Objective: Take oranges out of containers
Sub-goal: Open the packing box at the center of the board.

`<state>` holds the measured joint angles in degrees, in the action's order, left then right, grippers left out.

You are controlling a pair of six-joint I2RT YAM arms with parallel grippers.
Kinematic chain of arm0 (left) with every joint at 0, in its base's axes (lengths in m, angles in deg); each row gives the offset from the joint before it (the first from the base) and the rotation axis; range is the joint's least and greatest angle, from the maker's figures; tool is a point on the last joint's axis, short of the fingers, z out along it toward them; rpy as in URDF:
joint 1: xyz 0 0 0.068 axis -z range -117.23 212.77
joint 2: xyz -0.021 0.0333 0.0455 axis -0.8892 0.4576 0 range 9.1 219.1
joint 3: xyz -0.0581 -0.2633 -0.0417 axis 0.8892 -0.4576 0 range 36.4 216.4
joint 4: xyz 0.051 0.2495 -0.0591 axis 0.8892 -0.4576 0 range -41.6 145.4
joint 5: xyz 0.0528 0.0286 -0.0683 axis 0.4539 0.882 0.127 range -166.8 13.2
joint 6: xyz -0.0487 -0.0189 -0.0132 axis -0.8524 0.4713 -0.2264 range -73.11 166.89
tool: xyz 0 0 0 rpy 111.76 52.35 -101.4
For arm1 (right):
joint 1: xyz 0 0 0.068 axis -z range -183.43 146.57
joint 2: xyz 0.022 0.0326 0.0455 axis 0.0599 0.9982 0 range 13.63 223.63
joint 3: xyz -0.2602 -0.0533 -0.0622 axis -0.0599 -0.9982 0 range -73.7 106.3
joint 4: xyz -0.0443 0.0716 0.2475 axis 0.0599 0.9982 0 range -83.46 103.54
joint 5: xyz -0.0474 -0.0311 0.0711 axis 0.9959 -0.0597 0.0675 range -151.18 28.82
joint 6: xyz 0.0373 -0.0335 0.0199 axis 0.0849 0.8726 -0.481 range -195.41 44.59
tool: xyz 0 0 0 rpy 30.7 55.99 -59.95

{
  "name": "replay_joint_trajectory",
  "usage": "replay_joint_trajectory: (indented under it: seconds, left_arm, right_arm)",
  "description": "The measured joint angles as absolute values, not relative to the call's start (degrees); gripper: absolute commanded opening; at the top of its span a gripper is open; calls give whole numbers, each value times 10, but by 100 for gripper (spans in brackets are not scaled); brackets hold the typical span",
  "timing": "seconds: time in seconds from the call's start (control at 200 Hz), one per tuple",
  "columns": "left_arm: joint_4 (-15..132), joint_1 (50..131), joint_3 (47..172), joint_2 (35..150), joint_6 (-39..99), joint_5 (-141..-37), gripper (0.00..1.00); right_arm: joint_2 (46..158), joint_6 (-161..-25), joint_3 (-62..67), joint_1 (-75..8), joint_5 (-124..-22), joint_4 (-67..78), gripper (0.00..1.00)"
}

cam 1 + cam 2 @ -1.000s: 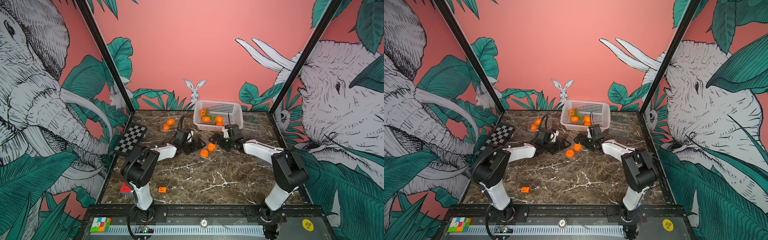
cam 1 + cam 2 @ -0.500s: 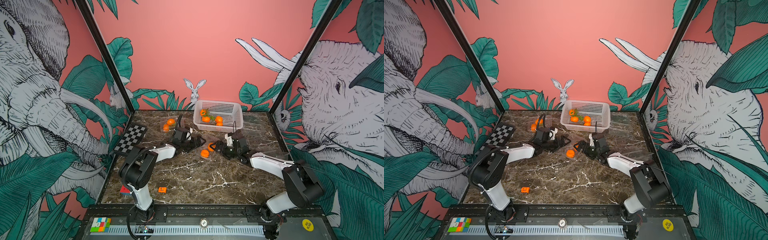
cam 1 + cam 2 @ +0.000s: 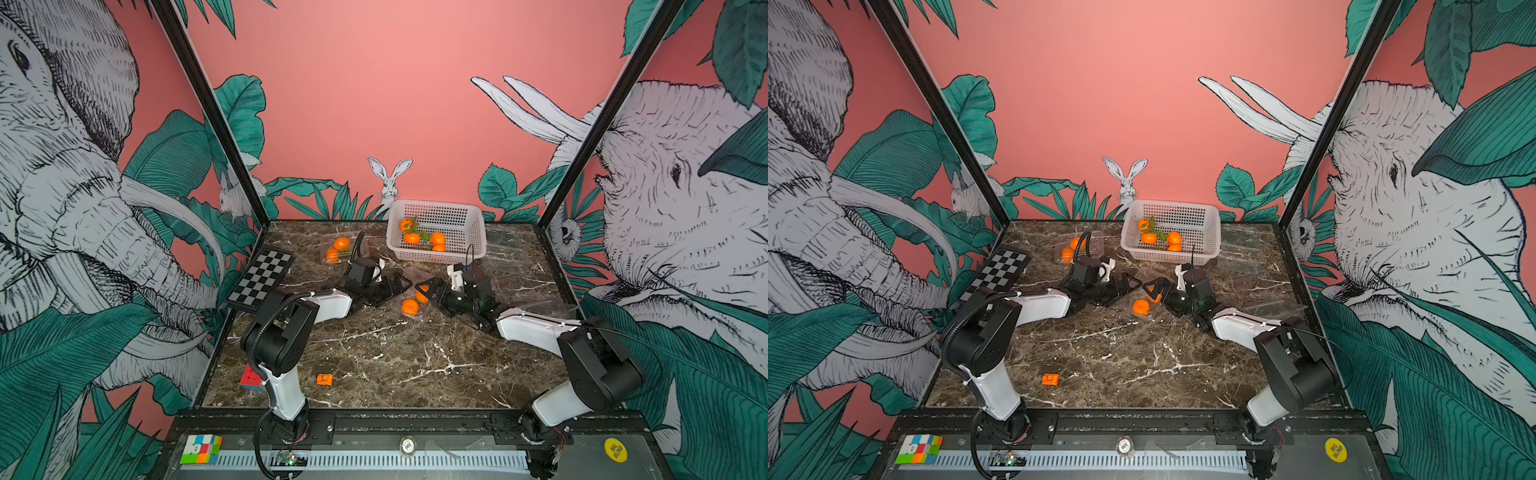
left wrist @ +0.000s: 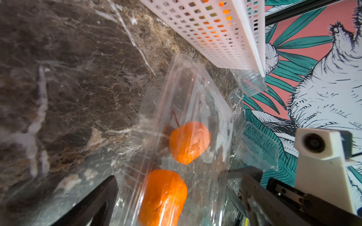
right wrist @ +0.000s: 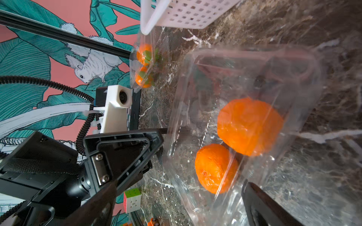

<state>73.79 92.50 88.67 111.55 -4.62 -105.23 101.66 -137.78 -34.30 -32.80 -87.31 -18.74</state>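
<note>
Left gripper (image 4: 173, 195), right gripper (image 5: 176, 203): fingers spread wide, gripping nothing, facing clear clamshell container (image 5: 225, 78) mid-table from opposite sides. 2 oranges (image 5: 248, 125) inside it. Second clamshell (image 3: 340, 249) beside white basket (image 3: 436, 255) holds 2; basket holds 4.

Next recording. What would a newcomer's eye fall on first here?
Two bright oranges sit in a clear container in the middle of the dark marble table. The left claw and right claw, both open, point at it from opposite sides. Behind them, the white basket by the back wall holds four more fruits.
</note>
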Motion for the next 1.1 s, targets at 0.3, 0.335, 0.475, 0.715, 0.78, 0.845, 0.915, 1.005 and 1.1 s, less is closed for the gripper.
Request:
replay_joint_trajectory:
  seconds: [0.3, 0.335, 0.475, 0.715, 0.78, 0.845, 0.915, 1.005, 1.1]
  left_arm:
    - [738, 925, 886, 1114, -46, -1053, 99]
    - [738, 925, 886, 1114, -46, -1053, 99]
    - [740, 925, 886, 1114, -48, -1053, 99]
    - [766, 925, 880, 1114, -66, -1053, 99]
    - [768, 925, 879, 1114, -70, -1053, 99]
    - [772, 925, 878, 1114, -74, -1053, 99]
    - [776, 925, 876, 1114, -76, -1053, 99]
    - [780, 926, 876, 1114, -80, -1053, 99]
    - [782, 926, 876, 1114, -84, -1053, 99]
  right_arm:
    - [971, -1365, -371, -328, -853, -172, 99]
    - [967, -1365, -371, -328, -852, -172, 99]
    - [966, -1366, -371, -328, -851, -173, 99]
    - [1010, -1385, -371, -331, -856, -215, 99]
    - [1021, -1390, -371, -334, -858, -225, 99]
    - [1028, -1396, -371, -335, -858, -234, 99]
    - [1032, -1400, -371, -337, -859, -241, 99]
    - [1033, -1405, -372, -337, -859, -252, 99]
    - [1033, -1408, -374, -337, -858, -261, 99]
